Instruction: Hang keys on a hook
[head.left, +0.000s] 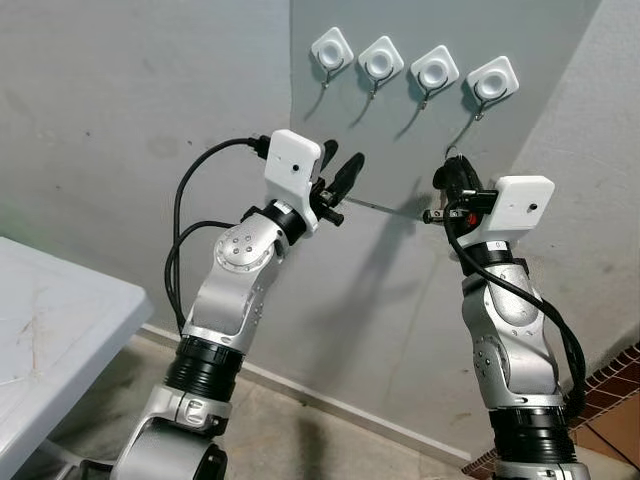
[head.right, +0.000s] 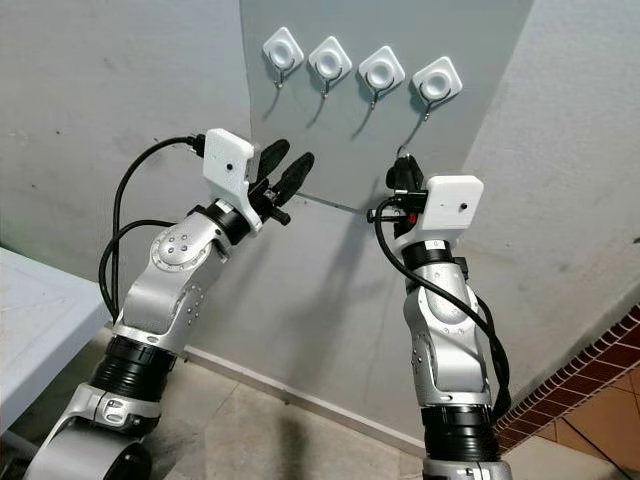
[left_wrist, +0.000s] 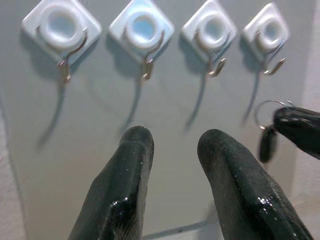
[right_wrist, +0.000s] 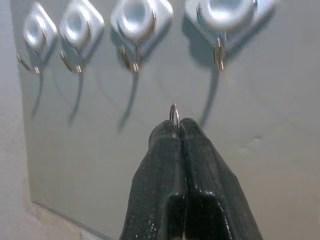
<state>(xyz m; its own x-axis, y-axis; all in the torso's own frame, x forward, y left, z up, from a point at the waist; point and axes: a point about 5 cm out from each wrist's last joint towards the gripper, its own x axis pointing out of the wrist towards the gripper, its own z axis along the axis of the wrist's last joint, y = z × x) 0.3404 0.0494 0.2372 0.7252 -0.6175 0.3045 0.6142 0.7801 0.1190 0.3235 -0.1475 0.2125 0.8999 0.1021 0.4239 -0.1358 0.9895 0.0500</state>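
Gripping a key ring (right_wrist: 173, 114) between fingers pressed together, the right gripper (right_wrist: 179, 126) is raised toward the wall at right of centre in the left eye frame, just below the rightmost hook (head.left: 479, 110). Only the ring's top arc shows above the fingertips in the right wrist frame, a little below and left of that hook's tip and apart from it. In the left wrist frame the ring (left_wrist: 267, 112) appears at the right edge with a dark fob (left_wrist: 267, 145) hanging beneath it.

Four white hook pads (head.left: 378, 58) run in a row across the upper centre of the left eye frame, each carrying a metal hook, all mounted on a grey panel (head.left: 400, 300).

The left gripper (head.left: 340, 180) is lifted at centre left, fingers (left_wrist: 131, 165) apart and holding nothing, aimed at the panel below the hooks.

A white table (head.left: 60, 330) occupies the lower left corner. Brick edging (head.left: 610, 385) shows at lower right.
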